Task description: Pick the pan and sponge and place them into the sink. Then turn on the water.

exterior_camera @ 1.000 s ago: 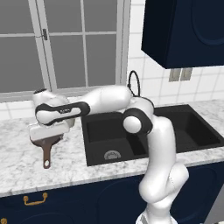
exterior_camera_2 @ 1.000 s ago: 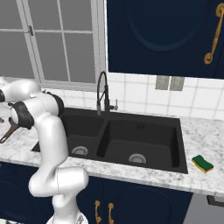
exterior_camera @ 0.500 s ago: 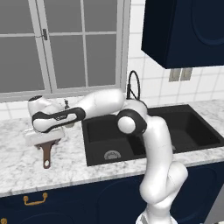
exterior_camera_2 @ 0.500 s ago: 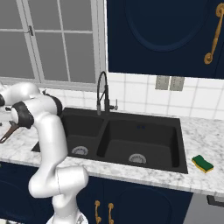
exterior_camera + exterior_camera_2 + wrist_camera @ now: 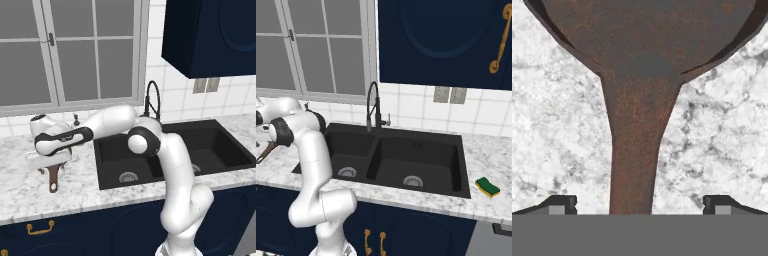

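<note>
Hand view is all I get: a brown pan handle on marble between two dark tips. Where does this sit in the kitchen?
Observer: The pan lies on the marble counter left of the black sink, under the window; the arm reaches across to it.
Operator: Is anything in the sink yet?
Observer: No, both basins show just their round grey drains.
Operator: Is there a sponge somewhere?
Observer: Yes, the sponge lies on the counter right of the sink.
Operator: Is water running?
Observer: No stream falls from the black gooseneck faucet.
</note>
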Controlling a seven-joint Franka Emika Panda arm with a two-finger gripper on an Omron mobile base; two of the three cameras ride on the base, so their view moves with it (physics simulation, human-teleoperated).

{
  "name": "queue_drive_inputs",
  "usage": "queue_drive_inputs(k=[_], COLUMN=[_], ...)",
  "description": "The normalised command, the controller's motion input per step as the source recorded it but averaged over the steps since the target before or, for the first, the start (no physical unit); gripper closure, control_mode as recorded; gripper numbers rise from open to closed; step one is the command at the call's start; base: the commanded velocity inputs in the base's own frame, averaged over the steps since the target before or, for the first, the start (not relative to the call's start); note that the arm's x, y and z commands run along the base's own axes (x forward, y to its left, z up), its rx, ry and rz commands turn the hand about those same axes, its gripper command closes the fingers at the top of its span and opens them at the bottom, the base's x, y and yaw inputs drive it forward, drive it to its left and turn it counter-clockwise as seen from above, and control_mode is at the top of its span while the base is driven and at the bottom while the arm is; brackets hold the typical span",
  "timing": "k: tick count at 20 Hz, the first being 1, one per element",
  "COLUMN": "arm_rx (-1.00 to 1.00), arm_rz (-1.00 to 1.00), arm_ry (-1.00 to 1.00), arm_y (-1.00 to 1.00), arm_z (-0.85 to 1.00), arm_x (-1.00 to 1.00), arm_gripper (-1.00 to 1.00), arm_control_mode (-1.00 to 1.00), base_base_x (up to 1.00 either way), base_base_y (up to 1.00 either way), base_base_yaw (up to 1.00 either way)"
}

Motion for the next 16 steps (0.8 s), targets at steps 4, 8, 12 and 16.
queue_drive_inputs(k=[4,8,12,16], arm_rx=[0.0,0.0,0.0,0.0], arm_rz=[0.0,0.0,0.0,0.0], arm_ry=[0.0,0.0,0.0,0.0], arm_y=[0.0,0.0,0.0,0.04], arm_z=[-0.2,-0.21,-0.27,-0.24], arm_x=[0.08,0.01,0.0,0.0], arm_gripper=[-1.0,-1.0,-1.0,-1.0], arm_control_mode=[-1.0,-1.0,-1.0,-1.0], base_base_x=[0.0,0.0,0.0,0.0], base_base_y=[0.0,0.0,0.0,0.0], base_base_yaw=[0.0,0.0,0.0,0.0])
